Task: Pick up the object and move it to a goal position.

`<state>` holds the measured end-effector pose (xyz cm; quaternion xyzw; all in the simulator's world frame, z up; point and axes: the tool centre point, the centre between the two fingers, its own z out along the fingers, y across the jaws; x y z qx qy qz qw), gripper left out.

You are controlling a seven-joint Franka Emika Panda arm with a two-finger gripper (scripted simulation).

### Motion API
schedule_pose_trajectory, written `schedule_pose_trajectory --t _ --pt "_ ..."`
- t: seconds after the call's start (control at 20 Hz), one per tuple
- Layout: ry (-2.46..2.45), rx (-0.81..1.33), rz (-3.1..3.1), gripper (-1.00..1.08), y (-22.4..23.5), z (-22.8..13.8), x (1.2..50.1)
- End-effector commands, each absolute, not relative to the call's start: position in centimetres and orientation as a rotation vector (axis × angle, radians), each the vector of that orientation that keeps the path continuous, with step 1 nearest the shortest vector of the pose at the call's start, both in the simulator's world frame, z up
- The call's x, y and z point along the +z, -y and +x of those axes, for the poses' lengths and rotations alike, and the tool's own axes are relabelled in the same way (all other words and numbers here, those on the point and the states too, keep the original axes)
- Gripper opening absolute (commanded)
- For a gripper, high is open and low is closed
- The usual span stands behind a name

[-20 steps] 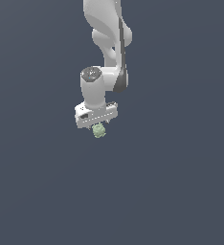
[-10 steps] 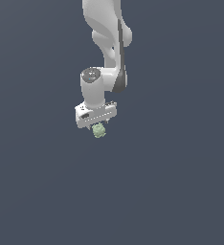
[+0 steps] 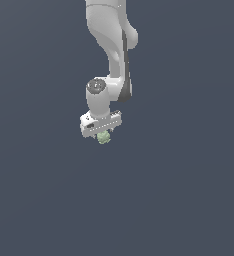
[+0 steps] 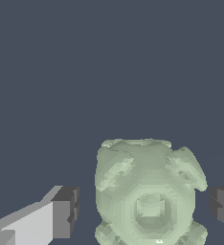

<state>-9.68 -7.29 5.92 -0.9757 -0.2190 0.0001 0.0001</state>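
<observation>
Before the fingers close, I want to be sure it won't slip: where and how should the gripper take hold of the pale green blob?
Grip the pale green blob across its widest middle, one finger on each flank. In the wrist view it sits between the fingers with gaps on both sides. It looks lumpy, so the pads should probably land on the flatter faces. In the exterior view the gripper is directly over it, so come from above.

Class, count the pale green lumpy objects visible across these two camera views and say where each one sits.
1. The pale green object sits just beneath the white gripper; in the wrist view it lies between the two dark fingertips, with a gap showing on each side.
</observation>
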Motion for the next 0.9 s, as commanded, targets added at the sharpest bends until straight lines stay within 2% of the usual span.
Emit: schedule_pose_trajectory --t 0.0,0.3,0.35,0.85 --pt "0.690 0.000 -3.065 1.00 7.28 -9.71 4.88" --pt "0.691 0.000 -3.065 1.00 7.29 -9.66 3.95" --pt "0.691 0.000 -3.065 -1.00 7.29 -9.66 3.95" --pt "0.690 -0.002 -3.066 -1.00 7.35 -9.62 4.04"
